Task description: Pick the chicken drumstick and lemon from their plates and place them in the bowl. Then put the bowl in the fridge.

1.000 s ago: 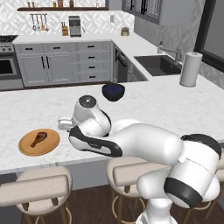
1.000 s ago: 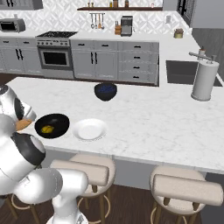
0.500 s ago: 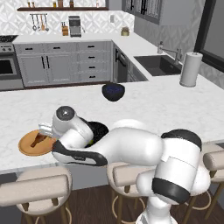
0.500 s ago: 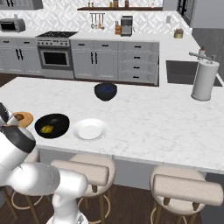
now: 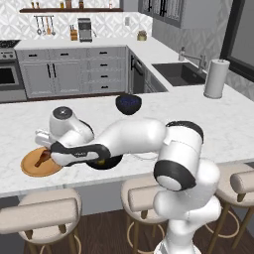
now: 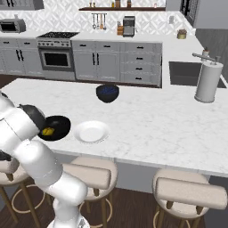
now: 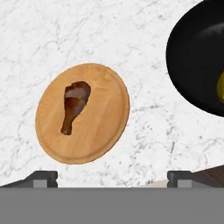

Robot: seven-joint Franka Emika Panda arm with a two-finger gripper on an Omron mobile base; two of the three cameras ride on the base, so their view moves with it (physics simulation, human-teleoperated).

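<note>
We take the black bowl [image 6: 55, 128] as ref. landmark on the marble island counter [image 6: 151, 120]. Status: lemon [image 6: 48, 131] already lies inside the bowl, seen as a yellow patch at the bowl's edge in hand view and on the bowl floor in right base view, so we judge that part done. The white plate [image 6: 91, 132] just beside the bowl, on the side away from the arm, is bare, consistent w/ the lemon having come off it. Chicken drumstick [image 7: 74, 105] not yet moved: it lies flat on the tan wooden plate [image 7: 101, 131], which sits near the bowl on the opposite side from the white plate, not touching it. Gripper [image 7: 112, 178] hangs above the wooden plate; jaws spread to full width, nothing between them, no contact w/ drumstick or plate. The drumstick's thin bone end points toward the fingertips [image 7: 40, 178] in hand view; meaty end points away. A smaller dark blue bowl [image 5: 128, 103] stands well behind the black bowl, not part of the job. Remaining, in our judgement: centre over drumstick, descend, grasp, transfer to the black bowl, then carry the bowl to the fridge. Roughly a third complete; the fridge leg is untouched.
</note>
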